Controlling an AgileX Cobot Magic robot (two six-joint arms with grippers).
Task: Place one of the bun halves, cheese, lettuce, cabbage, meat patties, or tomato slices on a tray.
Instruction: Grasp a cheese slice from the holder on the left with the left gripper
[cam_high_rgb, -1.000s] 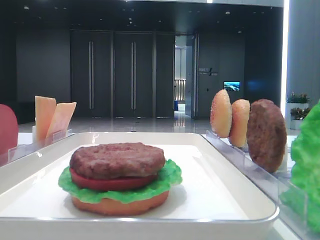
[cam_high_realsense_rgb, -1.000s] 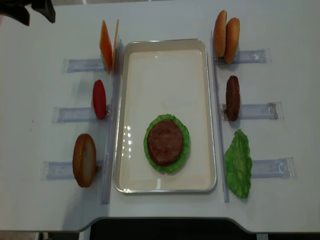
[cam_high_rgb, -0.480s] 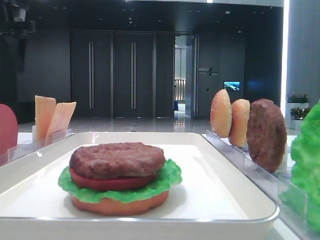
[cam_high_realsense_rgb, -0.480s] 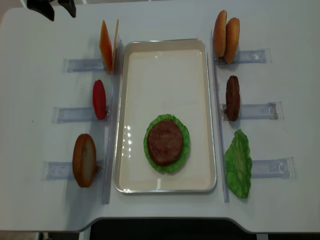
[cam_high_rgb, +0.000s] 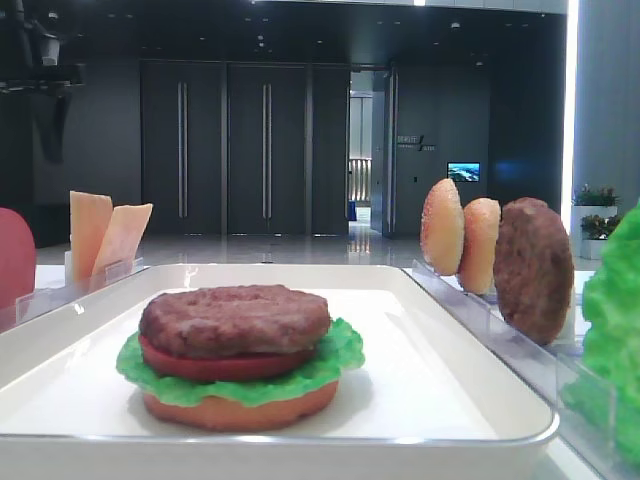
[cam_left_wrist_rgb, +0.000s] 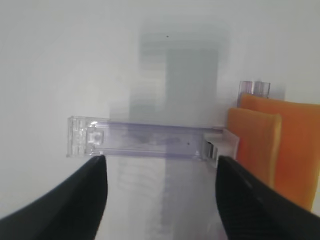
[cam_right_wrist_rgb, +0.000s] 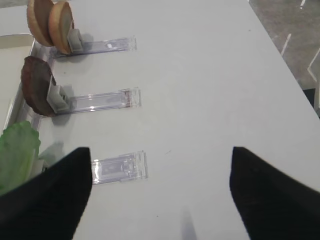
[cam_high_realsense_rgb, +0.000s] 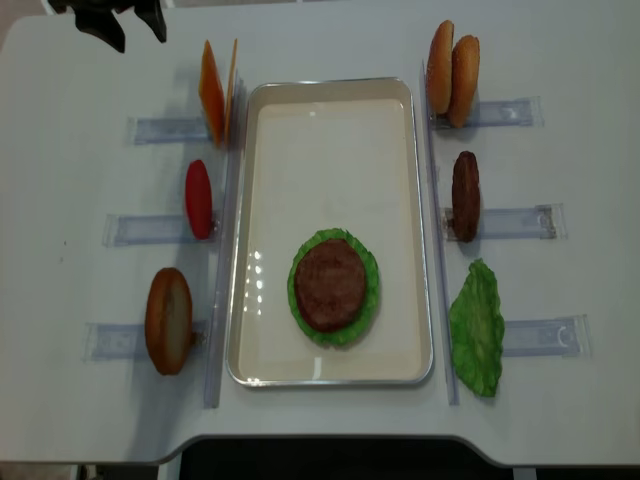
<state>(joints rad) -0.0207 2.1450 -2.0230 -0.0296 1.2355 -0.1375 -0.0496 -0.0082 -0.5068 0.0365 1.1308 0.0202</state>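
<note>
Cheese stands just right of open left gripper; apparently untouched.

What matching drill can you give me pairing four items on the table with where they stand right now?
Things:
1. cheese
2. tomato slice
3. lettuce leaf
4. meat patty

Places:
A. right of the tray, nearest row
B. left of the tray, far row
C. right of the tray, middle row
D. left of the tray, middle row

Pairs: 1-B, 2-D, 3-A, 4-C
</note>
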